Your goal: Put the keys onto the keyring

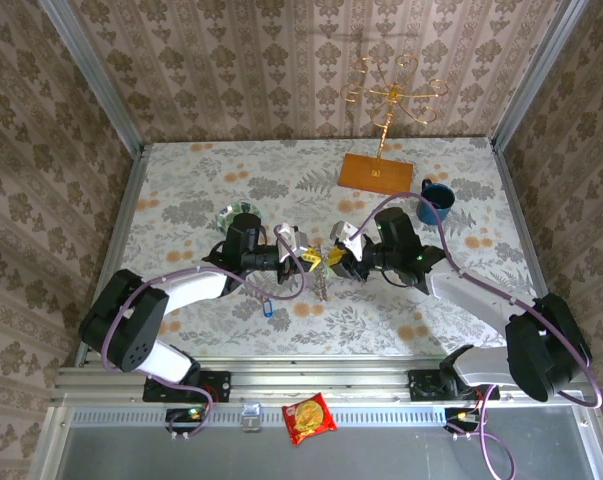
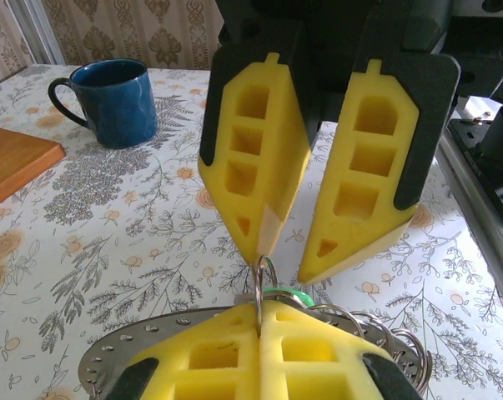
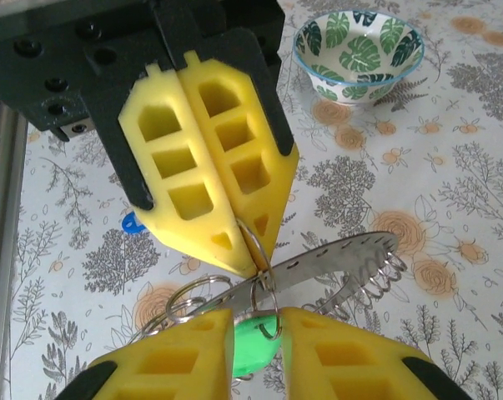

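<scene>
Left claw (image 2: pixel 259 315) clamped right shut on a small wire loop (image 2: pixel 257 279), blue key (image 3: pixel 133 223) lying on the worktop (image 1: pixel 401 310) toward its near edge, half hidden behind a finger. Grey keyring (image 3: pixel 343 258) hangs mid-air over the worktop's middle, nearly edge-on, slanting up rightward. Right claw (image 3: pixel 257 312) barely parted, green key (image 3: pixel 253 350) head below the fingertips; grip unclear.

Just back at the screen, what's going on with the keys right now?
The left gripper is shut on a thin wire loop at the keyring. The right gripper has its fingers apart, with the green key below them, right at that loop. The blue key lies on the table, not on the ring.
</scene>
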`<action>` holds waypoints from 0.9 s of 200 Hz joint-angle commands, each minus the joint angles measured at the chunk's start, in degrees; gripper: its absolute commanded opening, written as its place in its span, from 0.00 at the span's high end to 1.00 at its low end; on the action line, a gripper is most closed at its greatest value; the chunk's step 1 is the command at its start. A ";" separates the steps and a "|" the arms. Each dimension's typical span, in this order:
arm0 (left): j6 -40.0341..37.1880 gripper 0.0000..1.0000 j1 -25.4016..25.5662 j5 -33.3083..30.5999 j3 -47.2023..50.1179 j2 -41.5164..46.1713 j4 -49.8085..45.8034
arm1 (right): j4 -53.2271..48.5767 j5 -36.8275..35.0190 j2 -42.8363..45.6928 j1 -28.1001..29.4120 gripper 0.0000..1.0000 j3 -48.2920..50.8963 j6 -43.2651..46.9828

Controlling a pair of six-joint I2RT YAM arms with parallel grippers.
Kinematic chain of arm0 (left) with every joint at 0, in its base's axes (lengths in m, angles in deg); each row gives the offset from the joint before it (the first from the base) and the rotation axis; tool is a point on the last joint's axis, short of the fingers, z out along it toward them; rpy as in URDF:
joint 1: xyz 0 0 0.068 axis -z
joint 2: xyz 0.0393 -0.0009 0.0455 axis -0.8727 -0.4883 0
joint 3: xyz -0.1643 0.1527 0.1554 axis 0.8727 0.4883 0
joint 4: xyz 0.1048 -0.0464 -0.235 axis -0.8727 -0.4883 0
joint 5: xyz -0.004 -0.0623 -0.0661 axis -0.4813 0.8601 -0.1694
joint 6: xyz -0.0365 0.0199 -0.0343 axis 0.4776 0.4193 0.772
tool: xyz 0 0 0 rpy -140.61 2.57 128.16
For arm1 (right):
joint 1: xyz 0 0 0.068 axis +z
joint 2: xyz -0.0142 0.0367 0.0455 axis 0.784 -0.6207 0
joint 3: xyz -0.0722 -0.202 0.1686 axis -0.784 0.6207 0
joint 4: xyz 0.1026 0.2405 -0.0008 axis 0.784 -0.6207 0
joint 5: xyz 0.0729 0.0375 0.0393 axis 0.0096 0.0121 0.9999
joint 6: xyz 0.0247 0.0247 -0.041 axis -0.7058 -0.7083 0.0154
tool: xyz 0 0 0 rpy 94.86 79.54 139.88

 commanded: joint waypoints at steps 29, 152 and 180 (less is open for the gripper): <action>-0.32 1.00 -0.37 3.02 0.39 0.58 1.96 | -1.81 2.28 -1.25 -0.07 0.85 -2.17 1.49; 2.98 1.00 -0.46 3.47 1.17 0.42 7.12 | -2.59 5.30 -4.55 -0.12 1.00 -3.57 0.53; 3.87 1.00 -0.37 3.07 1.70 -0.04 9.02 | -2.69 5.94 -4.60 -0.07 1.00 -3.93 0.47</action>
